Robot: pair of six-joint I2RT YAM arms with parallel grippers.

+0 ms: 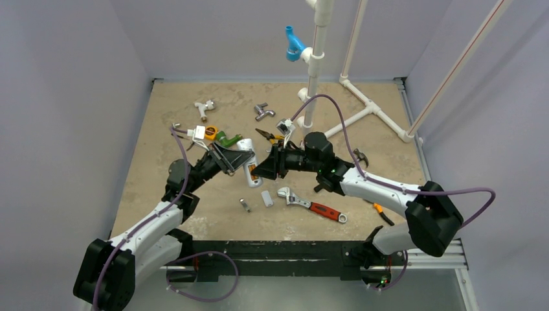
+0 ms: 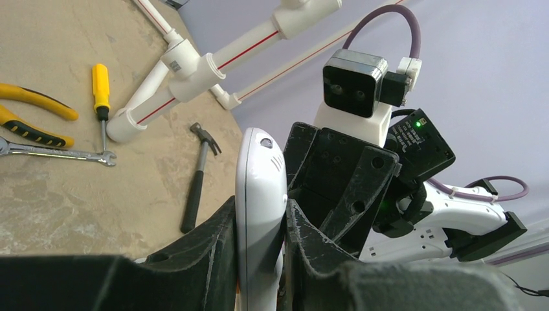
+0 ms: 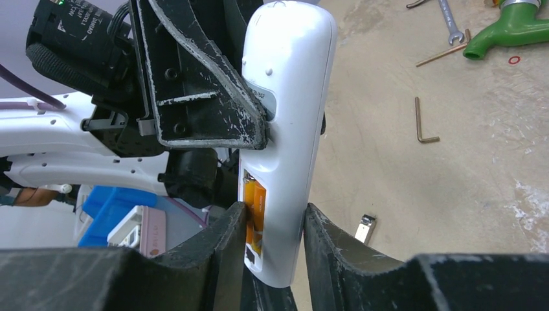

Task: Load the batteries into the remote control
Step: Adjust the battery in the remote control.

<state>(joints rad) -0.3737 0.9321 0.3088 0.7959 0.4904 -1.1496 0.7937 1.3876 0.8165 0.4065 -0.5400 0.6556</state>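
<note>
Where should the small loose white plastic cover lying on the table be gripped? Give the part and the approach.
Grip the small white rectangular plastic cover across its two long edges, near mid-length, coming straight down from above. It lies flat on the table, so only its edges offer purchase.

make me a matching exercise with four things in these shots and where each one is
Things:
1 remote
2 battery
3 hammer
4 wrench

Places:
a flat on the table, showing a red handle
b clamped in the left pincer, up off the table
c inside the remote's open compartment
d flat on the table near the white pipes

Pairs: 1-b, 2-c, 3-d, 4-a
</note>
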